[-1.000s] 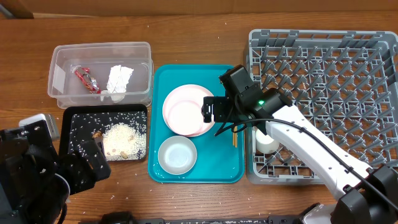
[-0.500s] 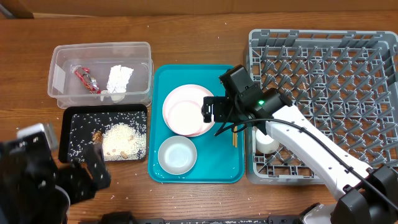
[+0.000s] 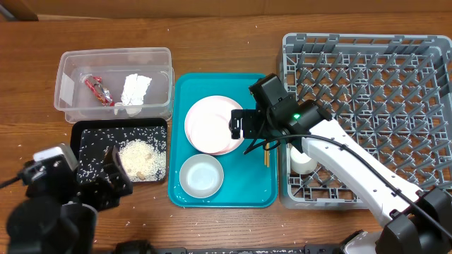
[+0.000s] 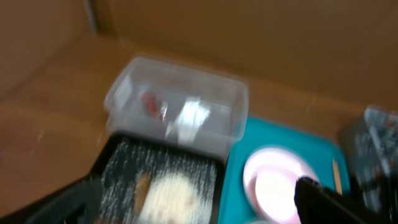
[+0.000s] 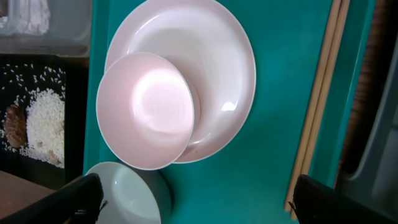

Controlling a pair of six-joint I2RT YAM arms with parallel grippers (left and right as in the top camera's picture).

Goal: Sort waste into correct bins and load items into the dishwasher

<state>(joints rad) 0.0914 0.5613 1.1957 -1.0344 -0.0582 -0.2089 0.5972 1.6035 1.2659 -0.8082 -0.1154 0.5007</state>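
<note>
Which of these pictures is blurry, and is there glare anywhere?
Left wrist view: smeared all over, with the clear tub and black tray soft-edged. Right wrist view: sharp, with a bright glare patch on the bowl sitting on the plate. Overhead view: crisp, except the left arm, which looks smudged.

A brown wooden table (image 3: pixel 212 35) backed by plain brown board (image 4: pixel 249 37).
</note>
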